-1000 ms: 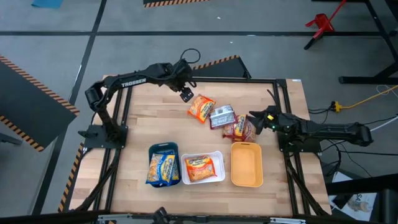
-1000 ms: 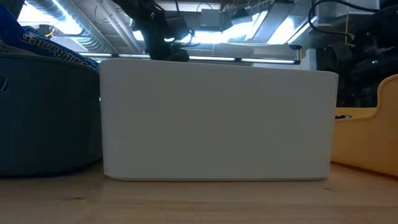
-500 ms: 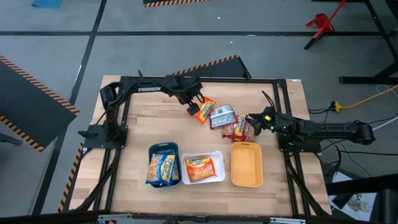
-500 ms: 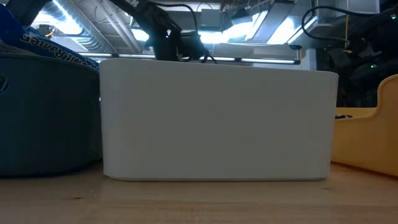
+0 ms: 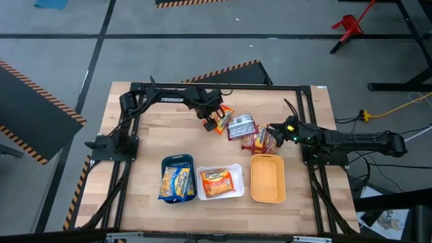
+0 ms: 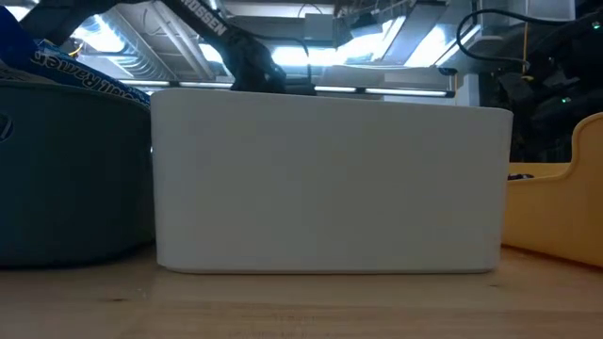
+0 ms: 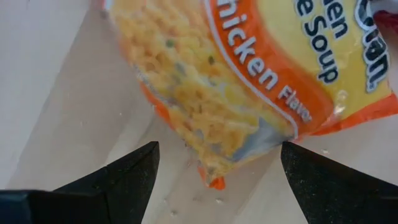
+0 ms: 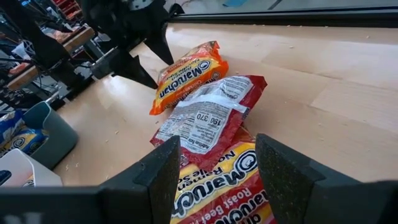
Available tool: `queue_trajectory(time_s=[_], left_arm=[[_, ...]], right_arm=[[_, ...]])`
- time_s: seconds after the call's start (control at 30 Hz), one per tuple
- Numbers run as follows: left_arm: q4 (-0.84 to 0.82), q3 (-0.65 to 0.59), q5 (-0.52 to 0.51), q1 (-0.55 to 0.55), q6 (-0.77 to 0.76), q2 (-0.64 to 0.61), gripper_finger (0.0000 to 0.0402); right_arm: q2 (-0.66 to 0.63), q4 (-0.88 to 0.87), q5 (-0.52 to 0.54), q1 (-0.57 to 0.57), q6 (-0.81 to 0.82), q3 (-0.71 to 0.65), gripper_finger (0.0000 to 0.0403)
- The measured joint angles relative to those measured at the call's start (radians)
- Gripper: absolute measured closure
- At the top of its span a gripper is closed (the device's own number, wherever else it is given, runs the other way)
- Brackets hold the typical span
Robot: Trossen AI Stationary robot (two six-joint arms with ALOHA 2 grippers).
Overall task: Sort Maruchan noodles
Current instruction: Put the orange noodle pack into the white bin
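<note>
Here three loose Maruchan packets: one orange packet [image 5: 221, 118], two dark red packets [image 5: 241, 125]; left gripper [image 5: 212, 123] and right gripper [image 5: 275, 129] both released.

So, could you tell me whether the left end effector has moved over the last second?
Yes. The left end effector came down from beyond the orange packet to straddle its end, fingers open, nearer the white tray.

1. Two black, slender, jointed arms; the left arm [image 5: 165, 101] carries white "TROSSEN" lettering along one link.
2. A small green light glows on the right arm [image 5: 351, 142] near its wrist, with thin black cables looping there.
3. Gripper fingers [image 8: 155, 177] are matte black, wedge-shaped plates.
</note>
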Motion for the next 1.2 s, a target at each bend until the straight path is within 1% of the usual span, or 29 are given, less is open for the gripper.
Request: queue_trajectory(time_s=[0.13,0.3,0.6,0.83,0.9,1.03,1.2], left_arm=[[0.020,0.000,-0.014,-0.009,0.021,0.018,0.0084],[0.034,0.001,-0.038,-0.010,0.021,0.049,0.0134],[0.039,0.003,-0.064,-0.021,0.021,0.057,0.0264],[0.039,0.002,-0.066,-0.032,0.021,0.055,0.0380],[0.040,0.000,-0.066,-0.039,0.021,0.049,0.0392],[0.016,-0.004,-0.062,-0.065,0.013,0.018,0.0397],[-0.021,-0.003,-0.064,-0.093,-0.045,-0.038,0.0398]], right_arm=[[0.000,0.000,0.000,0.000,0.000,0.000,0.0207],[0.000,0.000,0.000,0.000,0.000,0.000,0.0207],[0.000,0.000,0.000,0.000,0.005,0.000,0.0207],[0.000,0.000,0.000,0.000,0.008,0.000,0.0207],[0.000,0.000,0.000,0.000,0.008,0.000,0.0207],[0.000,0.000,0.000,0.000,0.008,0.000,0.0207],[0.000,0.000,-0.002,0.000,0.008,0.000,0.0207]])
